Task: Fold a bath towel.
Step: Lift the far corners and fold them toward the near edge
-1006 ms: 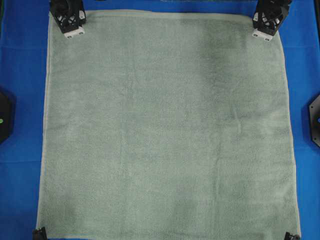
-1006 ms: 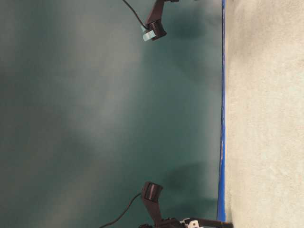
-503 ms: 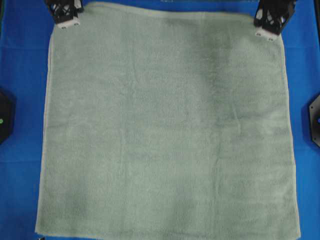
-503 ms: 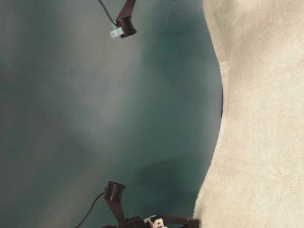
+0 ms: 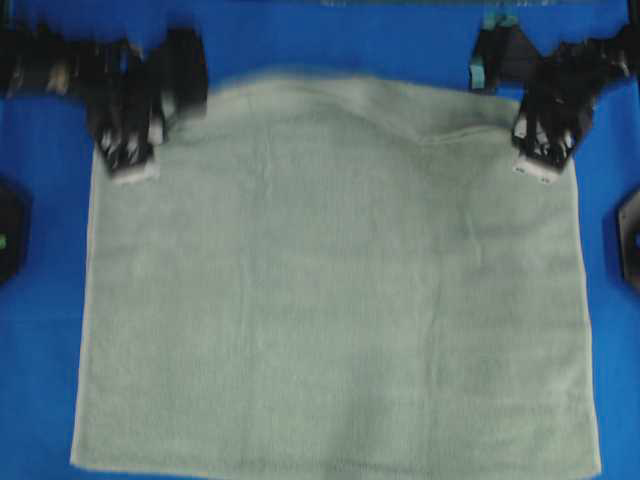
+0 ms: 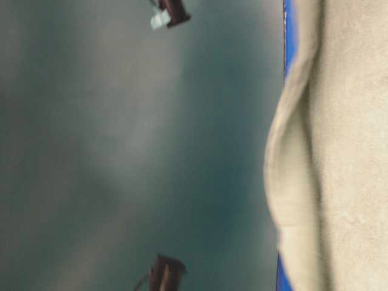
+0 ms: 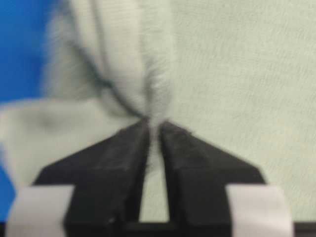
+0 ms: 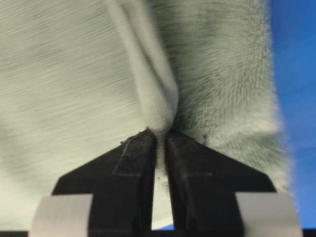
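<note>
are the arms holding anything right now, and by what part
Yes: the pale sage-green terry bath towel. Left gripper and right gripper each pinch one of its far corners.

Blue cloth (image 5: 40, 400) over table; dull teal backdrop (image 6: 121, 151).

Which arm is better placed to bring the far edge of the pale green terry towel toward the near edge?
Neither alone: the left gripper and right gripper each pinch a far corner of the pale green terry towel.

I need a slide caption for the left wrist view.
Left gripper shut on a pinched corner of the bath towel.
</note>
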Controlling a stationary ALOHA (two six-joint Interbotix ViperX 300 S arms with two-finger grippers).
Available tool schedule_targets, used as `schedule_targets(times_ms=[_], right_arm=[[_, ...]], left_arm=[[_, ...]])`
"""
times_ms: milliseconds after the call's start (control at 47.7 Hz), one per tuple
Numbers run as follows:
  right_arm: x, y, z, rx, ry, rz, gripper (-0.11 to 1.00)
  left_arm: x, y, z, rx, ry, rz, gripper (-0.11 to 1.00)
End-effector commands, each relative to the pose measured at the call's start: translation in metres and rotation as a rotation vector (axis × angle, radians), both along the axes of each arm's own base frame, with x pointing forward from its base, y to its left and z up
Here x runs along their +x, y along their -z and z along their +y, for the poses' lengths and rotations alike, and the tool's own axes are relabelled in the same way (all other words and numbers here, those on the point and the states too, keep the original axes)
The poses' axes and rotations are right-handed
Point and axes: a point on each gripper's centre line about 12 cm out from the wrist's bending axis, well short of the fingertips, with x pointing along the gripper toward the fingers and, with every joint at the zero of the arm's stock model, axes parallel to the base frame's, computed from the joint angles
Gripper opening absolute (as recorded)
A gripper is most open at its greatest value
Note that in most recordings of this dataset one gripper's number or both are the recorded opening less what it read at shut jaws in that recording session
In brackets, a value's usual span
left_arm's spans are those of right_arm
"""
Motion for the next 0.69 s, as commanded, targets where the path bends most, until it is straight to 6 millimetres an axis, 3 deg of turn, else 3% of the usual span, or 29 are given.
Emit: schedule_targets(times_ms=[0, 210, 398, 545, 671], right_arm=[[0.003, -0.007, 0.044, 0.020, -0.022, -0.056, 0.08], [0.001, -0.012, 0.158, 0.175, -0.016, -0.120, 0.08], [-0.003, -0.014, 0.239, 0.269, -0.040, -0.104, 0.08], [-0.003, -0.013, 0.294, 0.282, -0.077, -0.072, 0.08], [0.000, -0.014, 0.326, 0.258, -0.112, -0.057, 0.08]], left_arm=[[-0.002, -0.005, -0.049, -0.035, 0.042, -0.047, 0.07], [-0.015, -0.007, -0.157, -0.204, 0.003, -0.098, 0.07], [-0.021, -0.014, -0.238, -0.313, 0.021, -0.085, 0.07], [-0.020, -0.017, -0.287, -0.349, 0.054, -0.063, 0.07], [-0.014, -0.018, -0.309, -0.333, 0.092, -0.044, 0.07]])
